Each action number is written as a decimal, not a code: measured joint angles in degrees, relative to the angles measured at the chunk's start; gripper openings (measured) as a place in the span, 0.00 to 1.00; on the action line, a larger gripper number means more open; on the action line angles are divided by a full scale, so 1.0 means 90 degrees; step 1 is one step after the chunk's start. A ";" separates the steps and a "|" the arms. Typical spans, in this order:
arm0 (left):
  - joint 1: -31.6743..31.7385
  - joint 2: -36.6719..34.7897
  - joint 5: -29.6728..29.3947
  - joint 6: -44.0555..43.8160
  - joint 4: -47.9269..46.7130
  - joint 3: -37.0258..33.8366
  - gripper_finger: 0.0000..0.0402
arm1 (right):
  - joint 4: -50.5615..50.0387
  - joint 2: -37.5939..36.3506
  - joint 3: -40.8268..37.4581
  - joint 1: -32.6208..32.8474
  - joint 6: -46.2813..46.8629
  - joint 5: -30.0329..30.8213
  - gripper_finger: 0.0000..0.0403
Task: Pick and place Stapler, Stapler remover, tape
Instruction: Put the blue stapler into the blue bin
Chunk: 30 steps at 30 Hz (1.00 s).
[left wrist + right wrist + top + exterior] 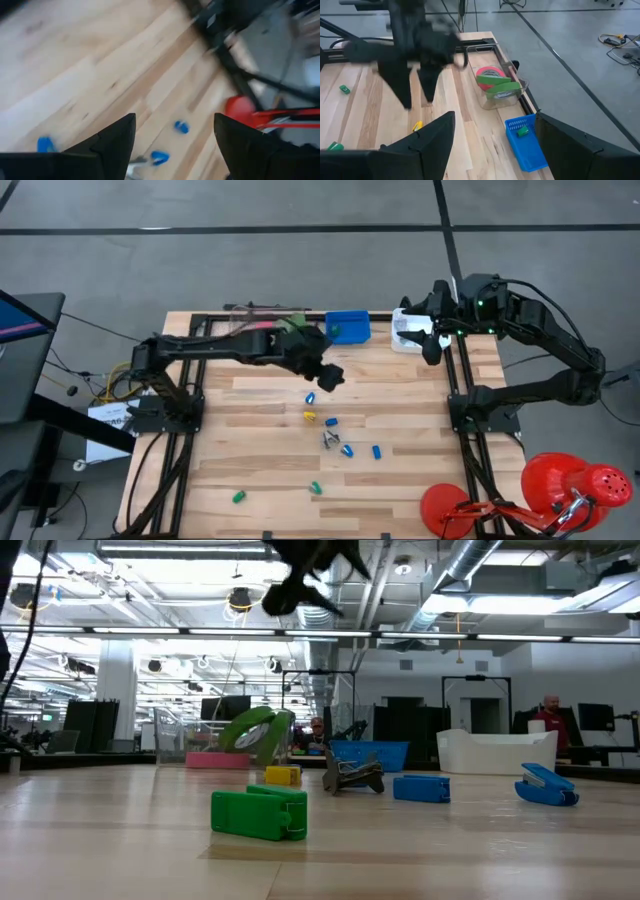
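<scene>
Small staplers lie scattered mid-table: blue ones (347,450), a yellow one (309,416) and green ones (238,497), the nearest green one (260,812) flat on the wood. The metal staple remover (330,440) lies among them, and it shows as staple remover (352,773) in the low view. A pink-red tape roll (490,74) and a green roll (502,86) lean inside a clear box (496,100) at the far edge. My left gripper (328,376) (175,120) hangs open above the far-middle table, over the staplers. My right gripper (431,350) (495,116) is open near the far right corner.
A blue basket (347,327) with a green piece inside stands at the far edge beside the clear box. A white tub (407,332) sits just right of it, under my right arm. A red lamp stands at the near right corner, its head reaching past the edge. Bare wood lies at the near left.
</scene>
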 joint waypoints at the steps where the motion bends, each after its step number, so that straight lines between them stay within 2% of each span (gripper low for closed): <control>1: -0.0001 0.0119 0.0000 -0.0013 -0.0110 0.0000 0.64 | 0.0000 0.0000 0.0000 -0.0002 0.0000 0.0002 0.66; 11: -0.0012 0.0905 -0.0112 0.0023 -0.0433 -0.0007 0.64 | -0.0029 0.0000 0.0000 -0.0002 0.0005 0.0007 0.66; 17: 0.0033 0.1179 -0.0337 0.0024 -0.1223 -0.0035 0.64 | -0.0063 0.0002 0.0000 0.0000 0.0017 0.0012 0.66; 21: 0.0064 0.1184 -0.0392 0.0023 -0.1274 -0.0315 0.65 | -0.0111 0.0005 0.0000 0.0000 0.0021 0.0012 0.66; 30: 0.0062 0.1184 -0.0604 0.0022 -0.1228 -0.0807 0.75 | -0.0253 0.0011 0.0000 -0.0002 0.0141 0.0015 0.66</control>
